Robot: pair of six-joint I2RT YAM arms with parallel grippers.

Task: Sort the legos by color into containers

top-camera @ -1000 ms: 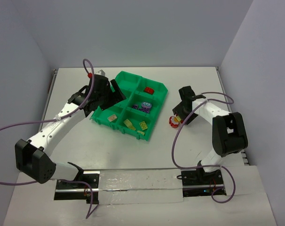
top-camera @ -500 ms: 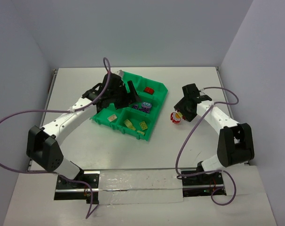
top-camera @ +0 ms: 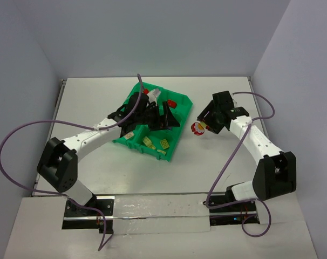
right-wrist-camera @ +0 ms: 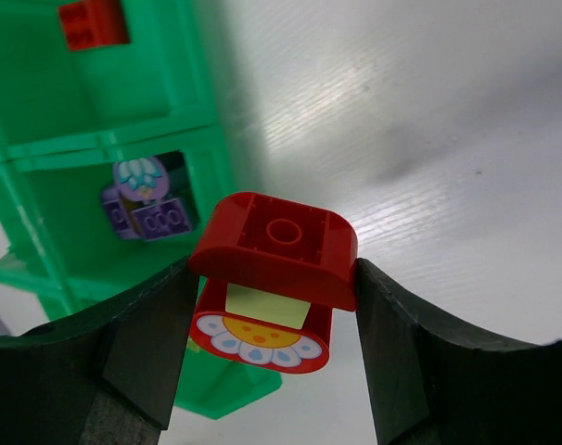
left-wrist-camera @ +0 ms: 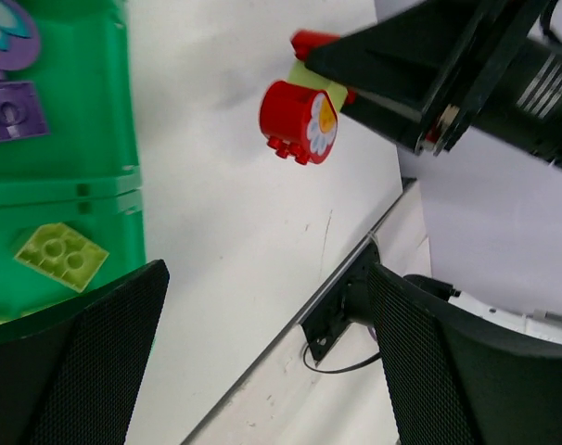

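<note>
Swinging rightward over the last second, the left arm has gone from the tray's left edge to lying across it. The right arm has stretched out and carried its load a little farther up the table.

A white tabletop (top-camera: 217, 162) bears everything. The left arm (top-camera: 93, 137) reaches diagonally over the bright green plastic tray of six square compartments (top-camera: 144, 149), which sits askew at mid-table. The right arm (top-camera: 252, 137) bends in from the right side.

The left gripper (top-camera: 169, 116) hangs over the tray's middle compartments, its black mesh-faced fingers (left-wrist-camera: 95, 352) spread wide with nothing between them. The right gripper (right-wrist-camera: 274, 278) is clamped on a red round-topped studded brick (right-wrist-camera: 274, 243), which has a pale yellow piece and a white daisy-printed disc fixed to it. This cluster is just right of the tray, apart from its wall, over bare table.

Inside the tray:
- A small red brick (right-wrist-camera: 94, 23) lies in the far right compartment.
- Purple bricks (right-wrist-camera: 156, 221) lie in the middle right compartment.
- Yellow bricks (top-camera: 164, 143) lie in the near right compartment.
- A tan-yellow brick (top-camera: 129, 135) lies in the near left compartment.
</note>
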